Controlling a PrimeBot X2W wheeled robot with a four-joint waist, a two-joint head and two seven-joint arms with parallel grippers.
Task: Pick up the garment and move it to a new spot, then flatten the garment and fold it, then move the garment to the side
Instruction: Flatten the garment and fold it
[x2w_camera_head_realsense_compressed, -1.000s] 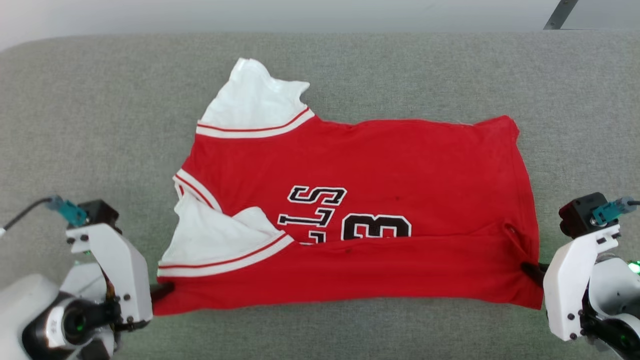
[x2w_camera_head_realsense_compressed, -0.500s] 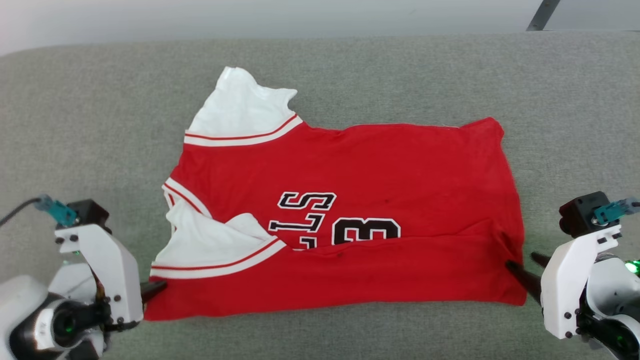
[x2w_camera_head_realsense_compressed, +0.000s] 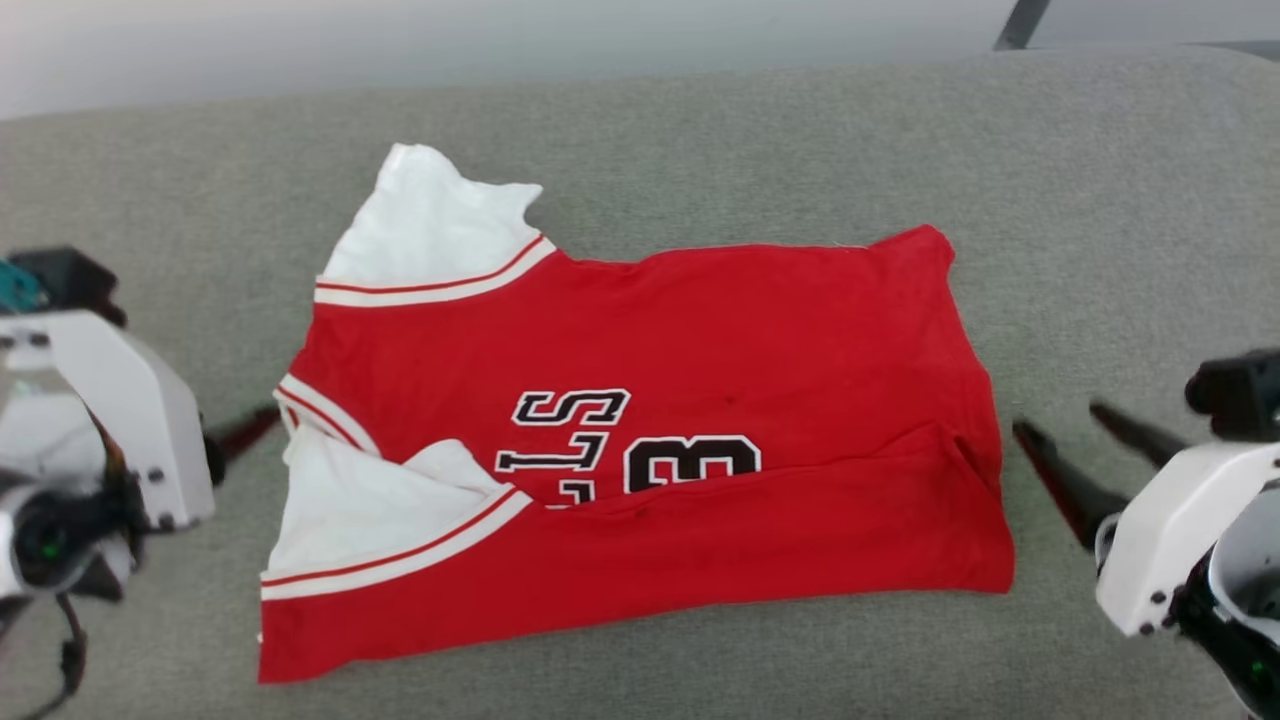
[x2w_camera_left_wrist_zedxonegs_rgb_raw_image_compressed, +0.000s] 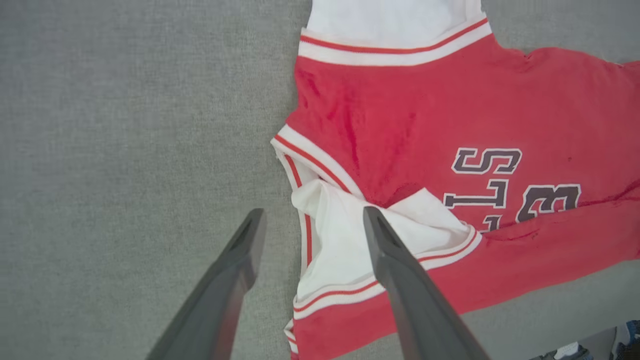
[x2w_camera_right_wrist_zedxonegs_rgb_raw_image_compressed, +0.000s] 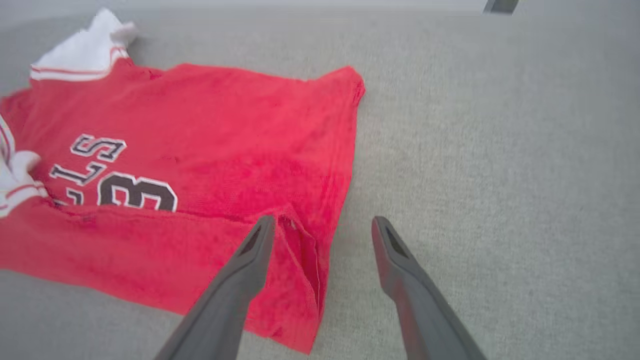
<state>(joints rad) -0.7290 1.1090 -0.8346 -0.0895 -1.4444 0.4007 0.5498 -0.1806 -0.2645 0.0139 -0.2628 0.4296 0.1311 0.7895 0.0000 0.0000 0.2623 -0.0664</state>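
The garment (x2w_camera_head_realsense_compressed: 800, 340) carries black, white-outlined letters (x2w_camera_head_realsense_compressed: 565, 432) reading "LS" on its chest, beside a large number (x2w_camera_head_realsense_compressed: 693, 464) "3", both partly covered by a red fold.

Left gripper (x2w_camera_left_wrist_zedxonegs_rgb_raw_image_compressed: 312, 215): two long dark grey fingers (x2w_camera_left_wrist_zedxonegs_rgb_raw_image_compressed: 410, 295), tapered, tips recessed. White angular wrist bracket (x2w_camera_head_realsense_compressed: 130, 400), small dark screws (x2w_camera_head_realsense_compressed: 152, 476). Black camera block (x2w_camera_head_realsense_compressed: 65, 280) on top, teal connector (x2w_camera_head_realsense_compressed: 12, 288). Green lamp (x2w_camera_head_realsense_compressed: 45, 548) in dark housing. Thin black cable (x2w_camera_head_realsense_compressed: 68, 660).
Right gripper (x2w_camera_head_realsense_compressed: 1058, 418): matching fingers, white bracket (x2w_camera_head_realsense_compressed: 1185, 520), black block (x2w_camera_head_realsense_compressed: 1235, 395).
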